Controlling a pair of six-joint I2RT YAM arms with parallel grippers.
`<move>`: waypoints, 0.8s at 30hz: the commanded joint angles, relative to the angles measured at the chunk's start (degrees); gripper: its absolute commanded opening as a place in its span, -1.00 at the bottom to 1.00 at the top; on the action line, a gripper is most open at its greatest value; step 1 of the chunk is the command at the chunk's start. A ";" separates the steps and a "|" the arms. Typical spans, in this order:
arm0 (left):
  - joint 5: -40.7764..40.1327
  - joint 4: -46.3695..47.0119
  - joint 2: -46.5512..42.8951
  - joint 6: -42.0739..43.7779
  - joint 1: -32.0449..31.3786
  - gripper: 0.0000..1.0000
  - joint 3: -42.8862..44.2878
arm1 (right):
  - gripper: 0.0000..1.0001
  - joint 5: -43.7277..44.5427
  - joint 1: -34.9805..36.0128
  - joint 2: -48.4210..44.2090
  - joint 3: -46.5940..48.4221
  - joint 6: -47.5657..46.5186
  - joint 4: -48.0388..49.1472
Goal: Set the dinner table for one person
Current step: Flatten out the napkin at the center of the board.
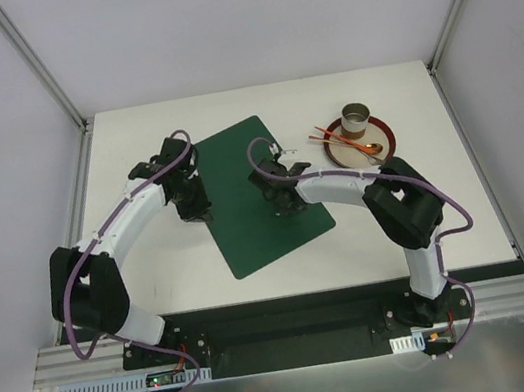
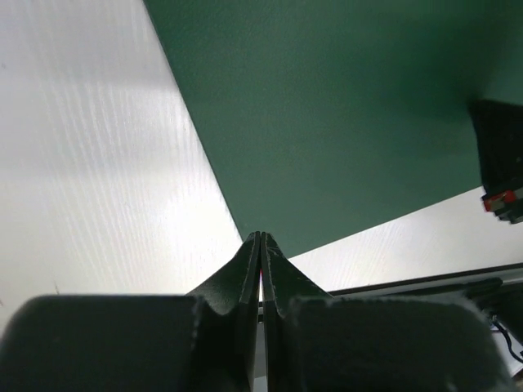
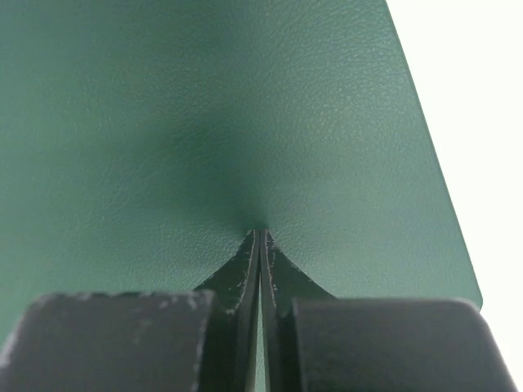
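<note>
Between pale walls and aluminium frame posts (image 1: 36,63), the dinner table (image 1: 428,217) lay white, matte and flat, filling the enclosure. Across its middle sat a dark green placemat (image 1: 240,185), skewed against the table's edges. Both arms reached onto it. The left gripper (image 2: 261,238) stood fully closed with its tips at the mat's left edge. The right gripper (image 3: 261,235) was likewise closed, tips down on the mat near its right side. Whether either had nipped the thin sheet could not be told. The step looked like squaring the mat, which would call for both tips travelling together. Well apart at the far right waited a red-rimmed cream plate (image 1: 388,143) bearing a metal cup (image 1: 357,118), chopsticks (image 1: 331,140) and a spoon (image 1: 367,148).
</note>
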 commanded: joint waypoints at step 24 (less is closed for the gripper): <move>-2.38 -5.79 16.11 2.88 1.20 -1.00 12.07 | -0.99 1.26 2.31 1.26 -6.14 8.18 -1.32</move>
